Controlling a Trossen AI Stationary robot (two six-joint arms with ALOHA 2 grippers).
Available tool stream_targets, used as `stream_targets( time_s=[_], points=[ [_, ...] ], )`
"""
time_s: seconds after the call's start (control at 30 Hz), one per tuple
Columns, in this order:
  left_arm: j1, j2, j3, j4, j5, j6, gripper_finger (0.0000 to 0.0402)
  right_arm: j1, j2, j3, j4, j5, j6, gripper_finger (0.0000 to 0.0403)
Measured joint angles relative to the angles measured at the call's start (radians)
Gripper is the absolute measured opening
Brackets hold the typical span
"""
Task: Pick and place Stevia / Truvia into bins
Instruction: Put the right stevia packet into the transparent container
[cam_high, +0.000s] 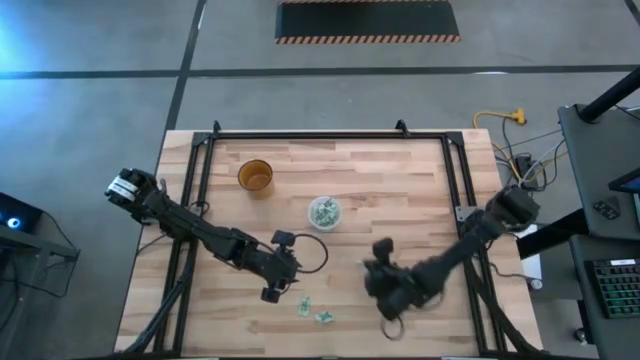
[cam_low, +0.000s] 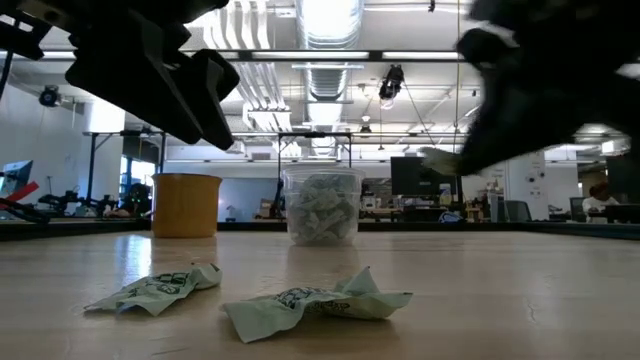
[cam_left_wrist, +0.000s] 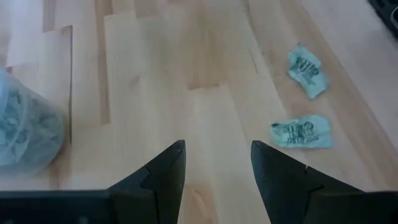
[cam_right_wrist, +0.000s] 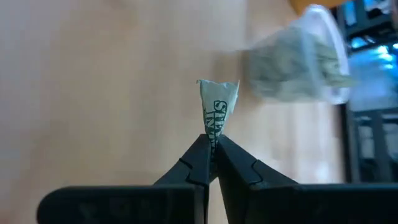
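Right tool (cam_right_wrist: 213, 146) pinching a Stevia sachet (cam_right_wrist: 218, 109) near the translucent cup (cam_right_wrist: 298, 56), left tool (cam_left_wrist: 217, 171) spread above the table (cam_left_wrist: 186, 62)

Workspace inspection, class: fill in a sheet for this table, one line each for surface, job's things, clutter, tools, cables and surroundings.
Surface: wooden table, black frame at its edges.
Job's things: translucent cup holding sachets; two loose sachets near the front edge.
Clutter: amber cup.
Tools: left tool open, empty, above the wood; right tool shut on one sachet.
Cables: a loop on the left arm; yellow cable on the floor.
Surroundings: workshop behind; hazard-striped mat.
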Motion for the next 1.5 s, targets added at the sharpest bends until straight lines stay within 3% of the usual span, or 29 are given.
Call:
stream_targets(
  time_s=[0.23,0.37,0.43,0.57,0.63,0.83,1.13,1.5],
  points=[
    [-0.001,0.000,-0.001,-0.019,0.005,-0.010,0.0167,-0.233,-0.084,0.021,0.023,0.000,-0.186,0.0013],
    [-0.001,0.000,-0.001,-0.028,0.006,-0.024,0.0167,-0.341,-0.143,0.019,0.172,-0.008,-0.333,0.0013],
    [-0.001,0.000,-0.002,-0.029,0.006,-0.027,0.0167,-0.392,-0.155,0.011,0.272,-0.067,-0.416,0.0013],
    [-0.001,0.000,-0.002,-0.029,0.006,-0.027,0.0167,-0.486,-0.161,0.003,0.445,-0.309,-0.510,0.0013],
    [-0.001,0.000,-0.002,-0.029,0.006,-0.027,0.0167,-0.521,-0.154,0.000,0.484,-0.389,-0.518,0.0013],
    [-0.001,0.000,-0.002,-0.032,0.005,-0.027,0.0167,-0.597,-0.134,-0.027,0.556,-0.462,-0.504,0.0013],
    [-0.001,0.000,-0.003,-0.037,0.002,-0.027,0.0167,-0.658,-0.116,-0.091,0.696,-0.679,-0.462,0.0013],
    [-0.001,0.000,-0.004,-0.038,0.002,-0.027,0.0167,-0.683,-0.106,-0.098,0.710,-0.697,-0.403,0.0013]
  ],
)
